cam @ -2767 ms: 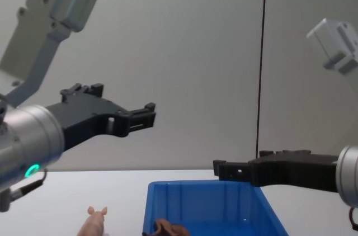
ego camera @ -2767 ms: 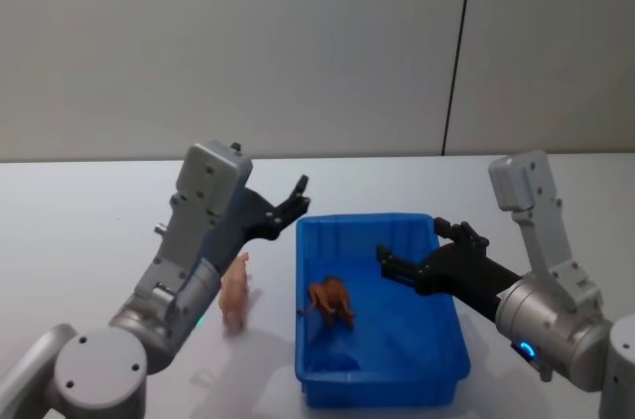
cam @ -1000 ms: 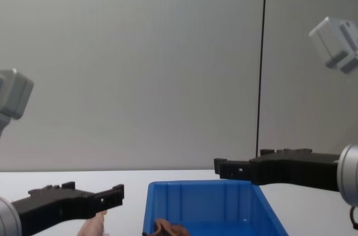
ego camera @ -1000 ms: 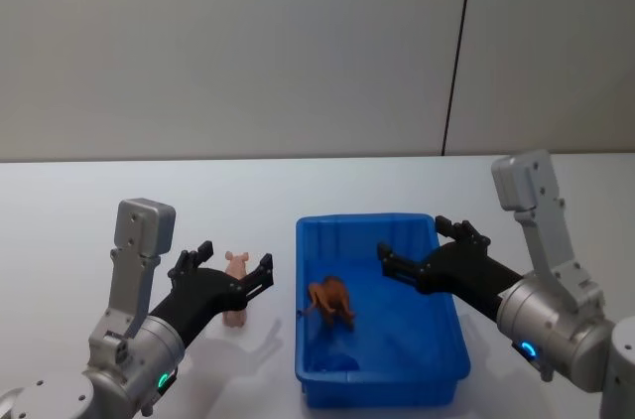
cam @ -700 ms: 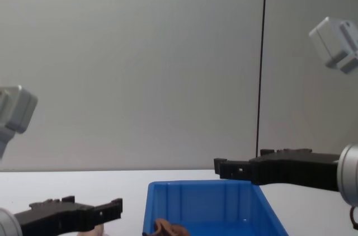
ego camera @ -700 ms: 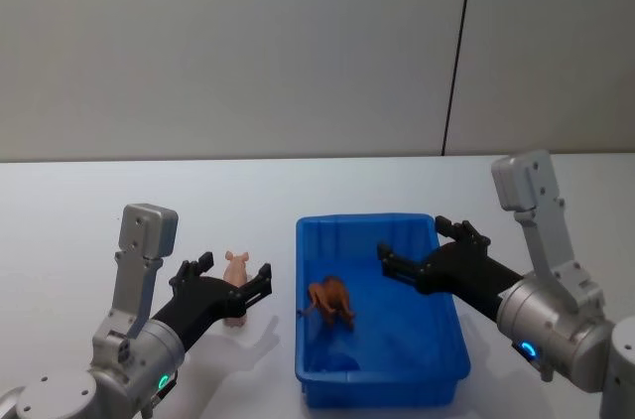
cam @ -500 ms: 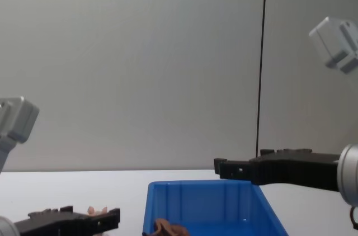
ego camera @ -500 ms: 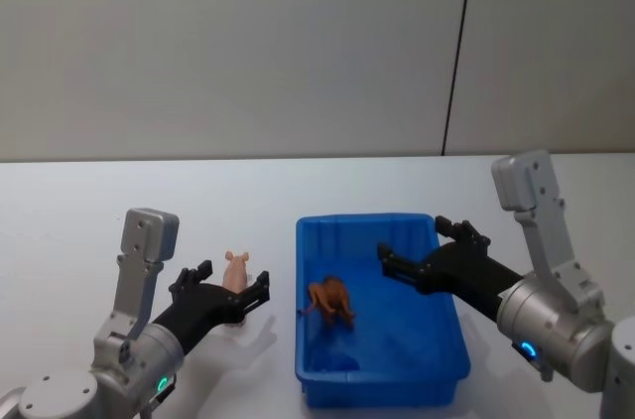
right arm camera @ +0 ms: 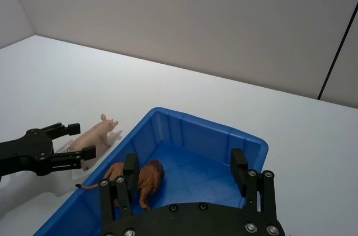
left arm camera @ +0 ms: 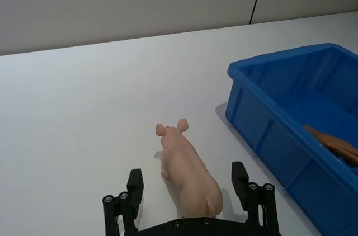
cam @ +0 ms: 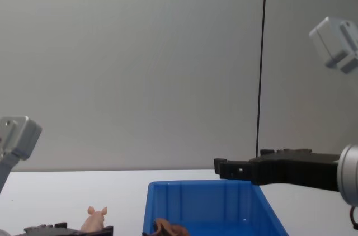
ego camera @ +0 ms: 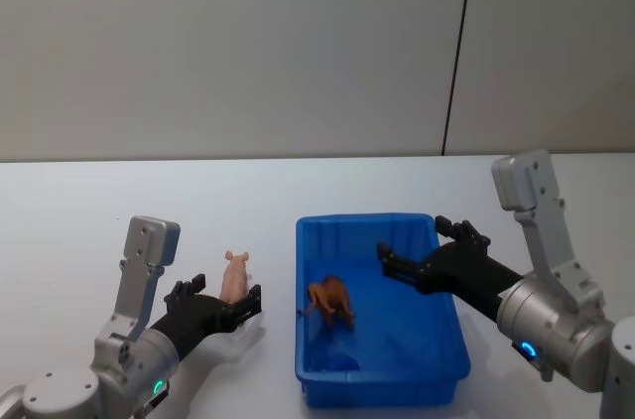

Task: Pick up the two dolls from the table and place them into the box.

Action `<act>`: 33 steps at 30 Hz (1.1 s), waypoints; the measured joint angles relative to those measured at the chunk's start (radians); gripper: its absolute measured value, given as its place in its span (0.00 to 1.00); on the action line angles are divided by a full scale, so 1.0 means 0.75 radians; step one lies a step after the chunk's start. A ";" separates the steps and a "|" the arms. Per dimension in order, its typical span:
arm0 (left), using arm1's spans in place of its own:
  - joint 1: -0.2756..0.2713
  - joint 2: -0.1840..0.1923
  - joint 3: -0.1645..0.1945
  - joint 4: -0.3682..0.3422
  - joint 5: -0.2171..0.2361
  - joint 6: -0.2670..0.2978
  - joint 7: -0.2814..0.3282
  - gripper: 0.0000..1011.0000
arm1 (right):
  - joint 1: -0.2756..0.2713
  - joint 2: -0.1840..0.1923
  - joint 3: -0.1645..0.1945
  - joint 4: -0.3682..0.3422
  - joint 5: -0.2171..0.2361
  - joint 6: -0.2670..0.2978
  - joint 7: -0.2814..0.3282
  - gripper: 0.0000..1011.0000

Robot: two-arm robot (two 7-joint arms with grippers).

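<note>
- Both jaws of the left gripper (left arm camera: 190, 191) stand wide apart, one on each side of the pink pig doll's (left arm camera: 186, 171) rear half; a gap shows between each finger and the doll, so nothing is gripped.
- Low over the table (ego camera: 99, 210), the left gripper sits left of the box (ego camera: 437, 379), its fingers (ego camera: 250, 300) reaching along the pig's flanks in the head view.
- Over the box's far right part hangs the right gripper (ego camera: 422, 250), its jaws also spread wide and empty, above the rim and touching nothing.
- Two dolls can be counted: the pink pig stands upright on the table just left of the box, snout pointing away from the robot; the reddish-brown shaggy doll (ego camera: 330, 301) lies inside the box, near its left wall.
- One box sits on the table, between the two arms.
- From the right wrist view, the brown doll (right arm camera: 144, 179) rests on the box floor while the pig (right arm camera: 91, 135) stands outside the wall.
</note>
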 joint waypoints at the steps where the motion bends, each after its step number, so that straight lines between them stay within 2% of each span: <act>1: -0.005 -0.003 -0.001 0.011 0.005 0.003 -0.005 0.99 | 0.000 0.000 0.000 0.000 0.000 0.000 0.000 0.99; 8: -0.031 -0.013 -0.003 0.058 0.031 0.012 -0.024 0.99 | 0.000 0.000 0.000 0.000 0.000 0.000 0.000 0.99; 13: -0.045 -0.019 -0.004 0.083 0.047 0.013 -0.034 0.90 | 0.000 0.000 0.000 0.000 0.000 0.000 0.000 0.99; 15: -0.053 -0.022 -0.005 0.096 0.058 0.013 -0.040 0.82 | 0.000 0.000 0.000 0.000 0.000 0.000 0.000 0.99; 17: -0.057 -0.023 -0.006 0.102 0.063 0.013 -0.044 0.79 | 0.000 0.000 0.000 0.000 0.000 0.000 0.000 0.99; 18: -0.062 -0.025 -0.007 0.108 0.068 0.012 -0.047 0.73 | 0.000 0.000 0.000 0.000 0.000 0.000 0.000 0.99; 22: -0.070 -0.029 -0.007 0.120 0.079 0.011 -0.054 0.64 | 0.000 0.000 0.000 0.000 0.000 0.000 0.000 0.99; 27: -0.080 -0.033 -0.009 0.134 0.091 0.010 -0.061 0.46 | 0.000 0.000 0.000 0.000 0.000 0.000 0.000 0.99; 30: -0.083 -0.034 -0.010 0.137 0.096 0.009 -0.064 0.39 | 0.000 0.000 0.000 0.000 0.000 0.000 0.000 0.99; 33: -0.089 -0.035 -0.013 0.140 0.104 0.003 -0.072 0.39 | 0.000 0.000 0.000 0.000 0.000 0.000 0.000 0.99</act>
